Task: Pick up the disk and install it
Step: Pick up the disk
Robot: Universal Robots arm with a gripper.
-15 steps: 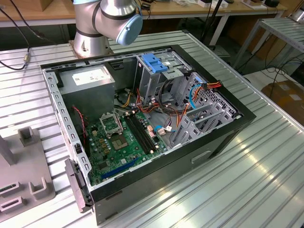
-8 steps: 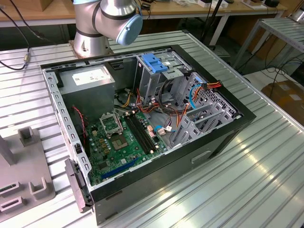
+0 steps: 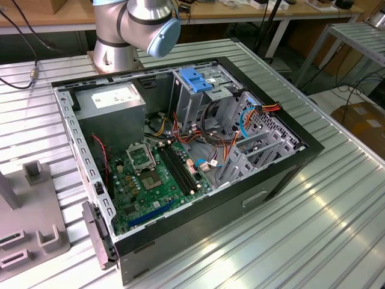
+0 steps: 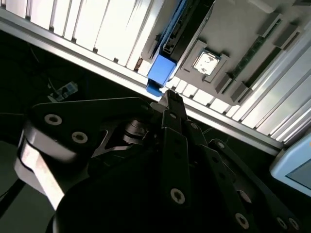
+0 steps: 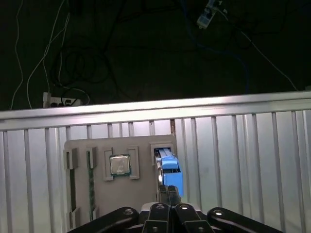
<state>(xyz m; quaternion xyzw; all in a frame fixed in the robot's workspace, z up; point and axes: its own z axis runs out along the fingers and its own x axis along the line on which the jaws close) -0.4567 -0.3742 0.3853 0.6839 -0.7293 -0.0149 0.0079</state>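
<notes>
End effector (image 5: 167,192) looks pinched narrow over the disk (image 5: 170,168) standing in its holder (image 5: 141,194). Dropping like that, it'd likely ram the disk's edge instead of straddling it

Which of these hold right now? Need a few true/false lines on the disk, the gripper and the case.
1. The disk stands in a slot of the grey fixture. True.
2. The gripper hangs over the motherboard. False: it is at the disk, above the fixture.
3. A processor chip lies in the fixture in a pocket next to the disk. True.
4. The computer case is closed. False: it lies open, and its motherboard shows.
</notes>
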